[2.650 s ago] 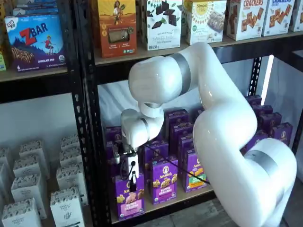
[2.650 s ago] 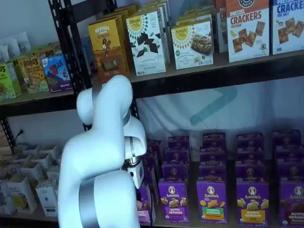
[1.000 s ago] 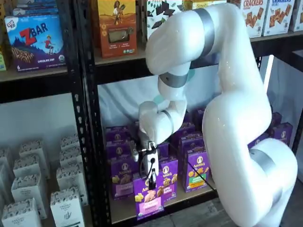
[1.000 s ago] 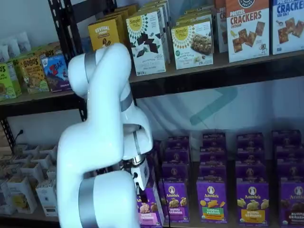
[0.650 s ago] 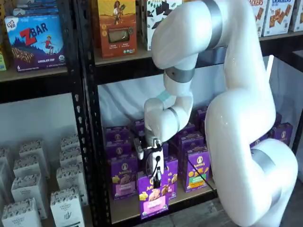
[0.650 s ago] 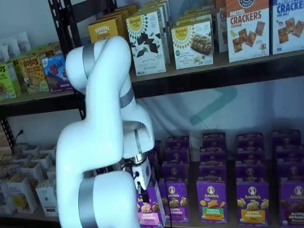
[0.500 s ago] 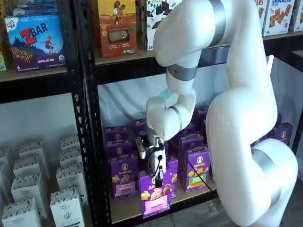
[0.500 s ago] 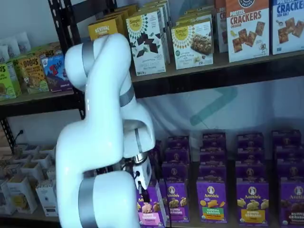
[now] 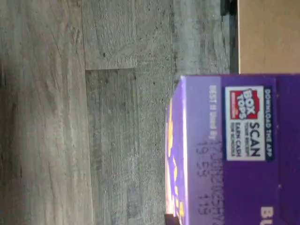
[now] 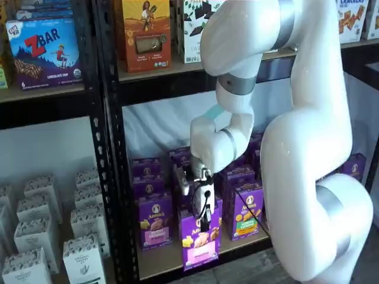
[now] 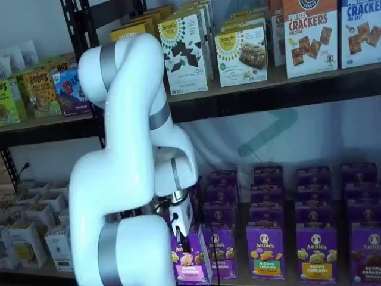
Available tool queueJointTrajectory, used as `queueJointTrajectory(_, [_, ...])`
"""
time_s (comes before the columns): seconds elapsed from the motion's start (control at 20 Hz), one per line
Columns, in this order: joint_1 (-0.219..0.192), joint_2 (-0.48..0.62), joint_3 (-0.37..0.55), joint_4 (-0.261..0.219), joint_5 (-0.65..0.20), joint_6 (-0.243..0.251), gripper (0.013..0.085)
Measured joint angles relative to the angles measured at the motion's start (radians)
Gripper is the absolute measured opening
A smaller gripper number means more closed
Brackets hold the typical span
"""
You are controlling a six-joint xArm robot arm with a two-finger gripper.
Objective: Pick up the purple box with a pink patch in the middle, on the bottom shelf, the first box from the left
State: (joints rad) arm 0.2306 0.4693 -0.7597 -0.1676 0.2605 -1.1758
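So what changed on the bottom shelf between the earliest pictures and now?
The gripper, shut on the purple cardboard box with the pink panel, has drawn it forward off the light-brown wooden bottom shelf and rightward; the wrist view shows grey floor beneath it. The other purple boxes stayed put.

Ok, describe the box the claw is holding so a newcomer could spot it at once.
Look at the bottom shelf of purple boxes. At its front edge, the claw is shut on the purple box, which hangs out past the row. It has a pink patch low on its front.
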Motion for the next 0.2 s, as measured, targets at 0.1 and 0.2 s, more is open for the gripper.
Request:
queueJointTrajectory(0.1, [-0.004, -0.010, 0.007, 0.019, 0.000, -0.022, 0.0370])
queueJointTrajectory(0.2, [-0.009, -0.018, 0.012, 0.031, 0.005, -0.039, 0.0370])
